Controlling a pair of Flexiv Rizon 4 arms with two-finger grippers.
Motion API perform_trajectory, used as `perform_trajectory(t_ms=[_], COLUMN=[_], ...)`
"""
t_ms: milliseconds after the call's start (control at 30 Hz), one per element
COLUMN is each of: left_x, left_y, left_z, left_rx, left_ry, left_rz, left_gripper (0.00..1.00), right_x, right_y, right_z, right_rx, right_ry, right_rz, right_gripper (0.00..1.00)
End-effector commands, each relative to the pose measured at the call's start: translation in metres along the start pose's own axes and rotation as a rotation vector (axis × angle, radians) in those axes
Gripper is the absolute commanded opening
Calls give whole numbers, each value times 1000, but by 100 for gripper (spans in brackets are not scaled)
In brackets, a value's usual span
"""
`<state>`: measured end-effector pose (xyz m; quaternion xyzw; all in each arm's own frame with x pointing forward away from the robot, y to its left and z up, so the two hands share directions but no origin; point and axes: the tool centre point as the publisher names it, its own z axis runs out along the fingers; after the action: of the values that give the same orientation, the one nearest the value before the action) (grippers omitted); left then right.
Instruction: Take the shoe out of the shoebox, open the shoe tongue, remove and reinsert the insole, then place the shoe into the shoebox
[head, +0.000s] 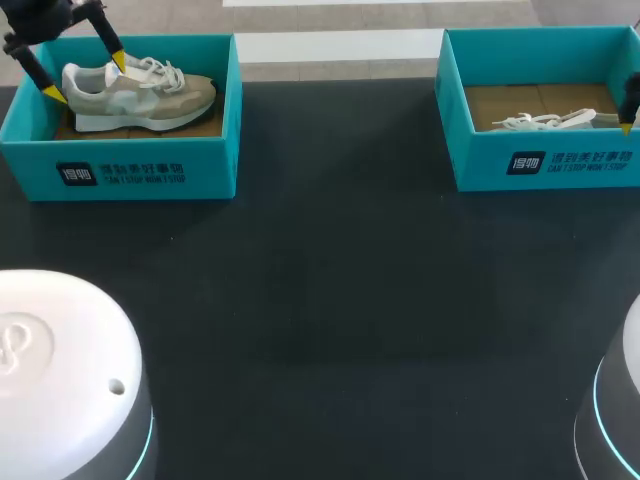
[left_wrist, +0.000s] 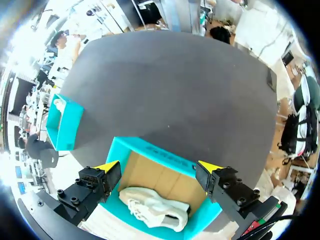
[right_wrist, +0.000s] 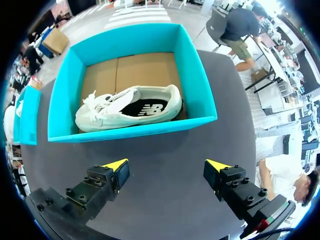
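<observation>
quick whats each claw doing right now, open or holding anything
left claw: open, holding nothing
right claw: open, holding nothing

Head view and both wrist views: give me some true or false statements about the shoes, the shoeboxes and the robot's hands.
1. The left shoebox holds a beige shoe and the right shoebox holds a white shoe. True.
2. The left hand is shut on the beige shoe. False: its fingers are spread wide above the box, with the shoe below and between them.
3. The two shoeboxes stand touching each other. False: they sit well apart, at opposite sides of the table.
4. The right hand is open and holds nothing. True.
</observation>
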<state>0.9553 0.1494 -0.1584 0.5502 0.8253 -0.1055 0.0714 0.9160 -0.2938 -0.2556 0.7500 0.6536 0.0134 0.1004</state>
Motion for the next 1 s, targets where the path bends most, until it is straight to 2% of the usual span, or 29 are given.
perform_trajectory(t_ms=[33, 100, 167, 767, 867, 900, 933, 1000], left_x=[3, 5, 8, 8, 5, 5, 4, 3], left_y=[28, 42, 60, 60, 82, 89, 96, 108], left_z=[3, 2, 3, 3, 10, 11, 11, 12], left_rx=[-67, -108, -97, -97, -104, -129, -105, -151], left_ry=[-5, 1, 15, 15, 13, 21, 5, 22], left_rz=[82, 145, 194, 194, 200, 221, 201, 229], left_gripper=[100, 100, 100, 100, 100, 100, 100, 100], right_x=[0, 0, 0, 0, 0, 0, 0, 0], right_y=[0, 0, 0, 0, 0, 0, 0, 0], right_z=[0, 0, 0, 0, 0, 0, 0, 0], right_rx=[-1, -1, -1, -1, -1, -1, -1, -1], right_ry=[0, 0, 0, 0, 0, 0, 0, 0], right_rz=[1, 1, 1, 1, 1, 1, 1, 1], right_gripper=[100, 100, 100, 100, 100, 100, 100, 100])
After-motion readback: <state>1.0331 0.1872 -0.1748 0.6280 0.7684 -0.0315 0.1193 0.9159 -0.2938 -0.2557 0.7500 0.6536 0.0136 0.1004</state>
